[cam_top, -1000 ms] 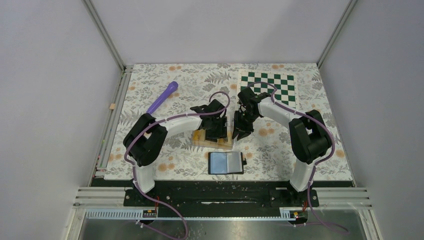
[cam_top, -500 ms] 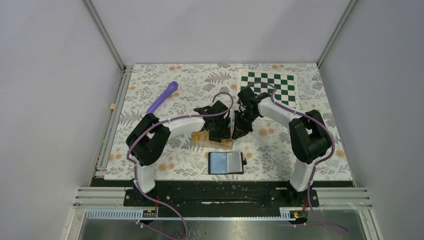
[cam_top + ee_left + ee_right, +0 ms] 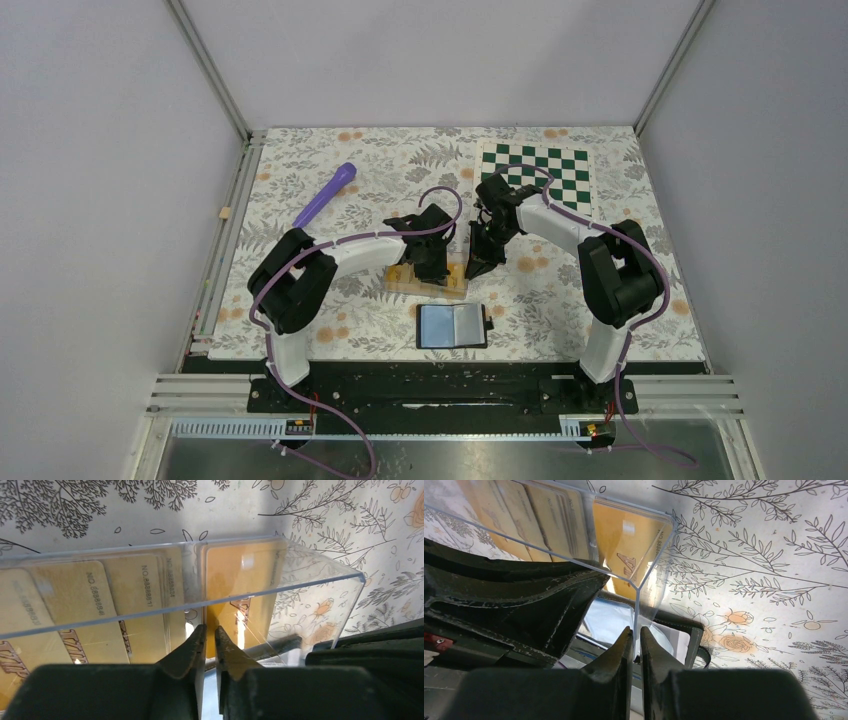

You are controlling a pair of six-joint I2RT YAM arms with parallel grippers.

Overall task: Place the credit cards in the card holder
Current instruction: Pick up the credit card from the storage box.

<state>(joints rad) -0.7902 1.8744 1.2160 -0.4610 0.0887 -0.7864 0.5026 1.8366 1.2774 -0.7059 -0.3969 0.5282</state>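
A clear plastic box [image 3: 420, 281] holds several yellow credit cards [image 3: 75, 605]. One deeper orange card [image 3: 245, 575] stands at its right end, also seen in the right wrist view [image 3: 629, 545]. The black card holder [image 3: 452, 325] lies open just in front of the box, grey-blue pockets up; its edge shows in the right wrist view [image 3: 689, 630]. My left gripper [image 3: 437, 268] [image 3: 210, 630] is at the box's near wall by the orange card. It is shut to a thin slit, and nothing shows between the fingers. My right gripper [image 3: 474, 268] [image 3: 636, 632] is shut on the box's right corner wall.
A purple pen-like stick [image 3: 325, 195] lies at the back left. A green and white checkered mat [image 3: 537, 172] lies at the back right. The flowered cloth [image 3: 620, 320] covers the table.
My left wrist shifted slightly right and then back over the box. The right gripper, the box and the card holder have stayed where they were.
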